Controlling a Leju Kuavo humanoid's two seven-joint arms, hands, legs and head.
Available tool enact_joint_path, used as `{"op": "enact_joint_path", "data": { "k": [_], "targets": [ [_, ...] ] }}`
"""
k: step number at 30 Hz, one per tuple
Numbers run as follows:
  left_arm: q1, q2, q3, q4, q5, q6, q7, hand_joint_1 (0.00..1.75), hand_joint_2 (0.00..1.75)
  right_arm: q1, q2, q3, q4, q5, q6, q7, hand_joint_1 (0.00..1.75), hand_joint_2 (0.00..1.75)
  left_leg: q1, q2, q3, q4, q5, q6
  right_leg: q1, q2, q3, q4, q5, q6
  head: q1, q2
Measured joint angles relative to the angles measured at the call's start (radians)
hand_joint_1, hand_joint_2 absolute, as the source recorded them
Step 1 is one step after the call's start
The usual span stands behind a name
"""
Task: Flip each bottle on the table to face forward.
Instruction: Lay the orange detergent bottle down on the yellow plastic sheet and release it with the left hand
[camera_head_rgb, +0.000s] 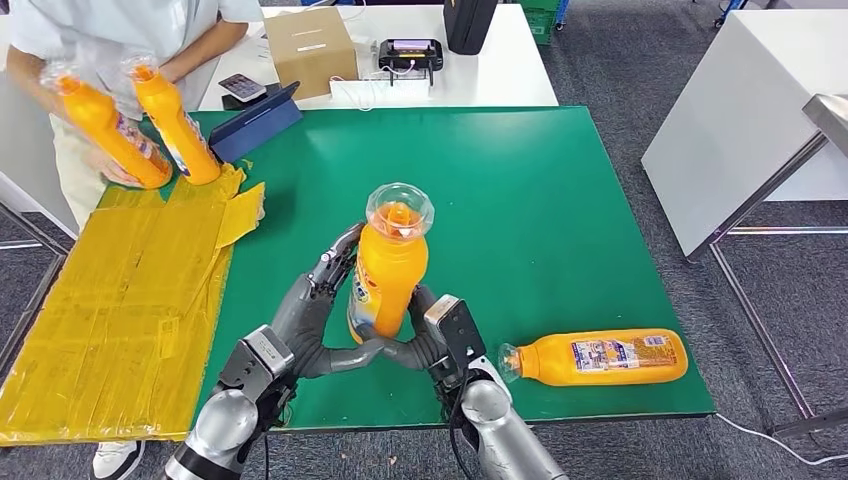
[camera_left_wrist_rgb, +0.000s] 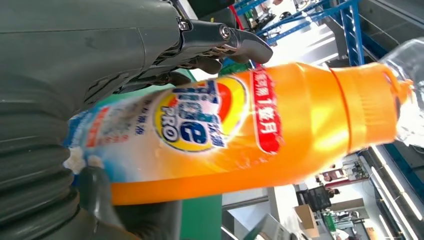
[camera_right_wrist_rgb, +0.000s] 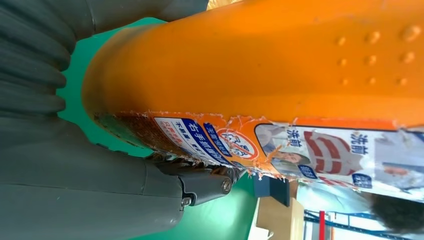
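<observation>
Green desk (camera_head_rgb: 560, 200) surface, grey carpet around it. Upright orange detergent bottle (camera_head_rgb: 389, 270) with clear cap is held in the air near the desk's front edge, gripped from both sides: left hand (camera_head_rgb: 318, 300) wraps fingers around its left flank, right hand (camera_head_rgb: 437, 335) presses against its lower right. Second detergent bottle (camera_head_rgb: 598, 357) lies on its side at the front right, label up. Person (camera_head_rgb: 110, 40) at far left holds two more bottles (camera_head_rgb: 140, 125) over yellow flattened cardboard (camera_head_rgb: 110, 310).

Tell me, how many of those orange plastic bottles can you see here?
4. One upright orange plastic bottle held between the left hand and right hand, one lying on the green table at right, two held by a person.
</observation>
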Motion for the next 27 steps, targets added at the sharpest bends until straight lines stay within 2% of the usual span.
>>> {"op": "enact_joint_path", "data": {
  "k": [8,16,25,26,27],
  "targets": [
    [-0.022,0.002,-0.041,0.0,-0.085,0.083,-0.027,0.0,1.75,-0.039,0.014,0.055,0.084,-0.024,0.03,-0.001,1.75,1.75,0.0,0.0,0.0,0.0,0.0,0.0,0.0,0.0,0.0,0.0,0.0,0.0,0.0,0.0],
    [-0.045,0.003,-0.06,0.003,-0.111,0.15,-0.015,0.0,1.75,-0.064,0.022,0.175,0.168,0.11,-0.065,-0.02,1.75,1.75,0.0,0.0,0.0,0.0,0.0,0.0,0.0,0.0,0.0,0.0,0.0,0.0,0.0,0.0],
    [-0.065,0.003,-0.055,0.057,-0.128,0.197,0.007,0.0,1.75,-0.071,0.015,0.228,0.197,0.144,-0.123,-0.016,1.75,1.75,0.0,0.0,0.0,0.0,0.0,0.0,0.0,0.0,0.0,0.0,0.0,0.0,0.0,0.0],
    [-0.069,0.003,-0.055,0.064,-0.128,0.197,0.007,0.07,1.75,-0.071,0.014,0.229,0.201,0.144,-0.126,-0.015,1.75,1.75,0.0,0.0,0.0,0.0,0.0,0.0,0.0,0.0,-0.001,0.0,0.0,0.0,0.0,0.0],
    [-0.071,0.003,-0.054,0.07,-0.128,0.197,0.007,0.45,1.75,-0.071,0.014,0.231,0.204,0.144,-0.128,-0.014,1.75,1.75,0.0,0.0,0.0,0.0,0.0,0.0,0.0,0.0,-0.001,0.0,0.0,0.0,0.0,0.0]
  ]
}}
